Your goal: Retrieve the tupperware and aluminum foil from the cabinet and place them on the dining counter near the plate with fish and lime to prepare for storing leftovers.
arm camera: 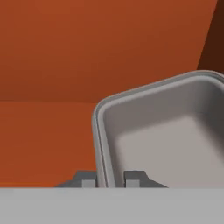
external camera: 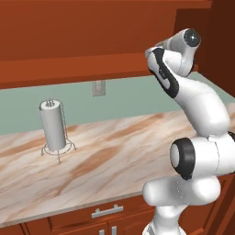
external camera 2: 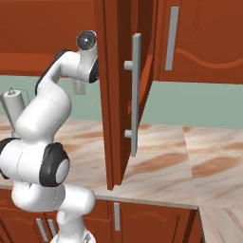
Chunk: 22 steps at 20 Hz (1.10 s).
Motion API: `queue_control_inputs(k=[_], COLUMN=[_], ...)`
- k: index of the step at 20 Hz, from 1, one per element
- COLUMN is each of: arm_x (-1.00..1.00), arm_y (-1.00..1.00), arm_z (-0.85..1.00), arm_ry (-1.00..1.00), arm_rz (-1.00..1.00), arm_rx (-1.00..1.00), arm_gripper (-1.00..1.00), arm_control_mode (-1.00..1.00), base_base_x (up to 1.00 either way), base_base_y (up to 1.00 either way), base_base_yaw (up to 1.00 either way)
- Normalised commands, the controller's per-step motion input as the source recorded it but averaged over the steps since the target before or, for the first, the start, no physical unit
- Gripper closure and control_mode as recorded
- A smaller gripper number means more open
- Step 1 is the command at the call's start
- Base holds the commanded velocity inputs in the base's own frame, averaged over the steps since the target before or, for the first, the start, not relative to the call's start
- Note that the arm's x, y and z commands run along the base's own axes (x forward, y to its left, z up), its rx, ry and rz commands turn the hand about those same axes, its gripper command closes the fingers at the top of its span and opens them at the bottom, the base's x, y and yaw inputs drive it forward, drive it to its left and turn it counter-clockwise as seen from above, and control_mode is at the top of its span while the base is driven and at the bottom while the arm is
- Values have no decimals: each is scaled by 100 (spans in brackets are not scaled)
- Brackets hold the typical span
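- Right at the fingertips in the hand view sits the tupperware (arm camera: 166,140), a shallow grey translucent tub with rounded corners and a raised rim; its inside is bare.
- It lies on the reddish-brown shelf of the cabinet (arm camera: 65,57), tilted in that view, with its right part cut off by the picture's edge.
- The gripper (arm camera: 110,179) has its two dark tips standing one on each side of the tub's near wall, narrowly parted and closed on the rim, one tip outside and one inside.
- From the right base view, the white arm (external camera 2: 52,99) reaches up behind the open cabinet door (external camera 2: 121,95) with its long silver handle.
- Below, on the marbled wall worktop (external camera: 114,156), a white paper-towel roll (external camera: 53,125) stands upright in a wire holder, well apart from the arm.
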Motion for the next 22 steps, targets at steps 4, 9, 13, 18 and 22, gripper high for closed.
queue_control_inputs(k=[4, 9, 13, 18, 22], arm_x=[-100, -100, -100, -100, -92], arm_y=[28, 28, 32, 33, 11], arm_z=[76, 35, -74, -93, -82], arm_ry=[27, 29, -6, -3, 3], arm_rz=[0, 0, 0, 2, 0], arm_rx=[0, 0, 0, 0, 0], arm_gripper=[100, 100, 100, 100, 100], arm_control_mode=[-100, -100, -100, -100, -100], base_base_x=[0, 0, 0, 0, 0], base_base_y=[0, 0, 0, 0, 0], base_base_yaw=[0, 0, 0, 0, 0])
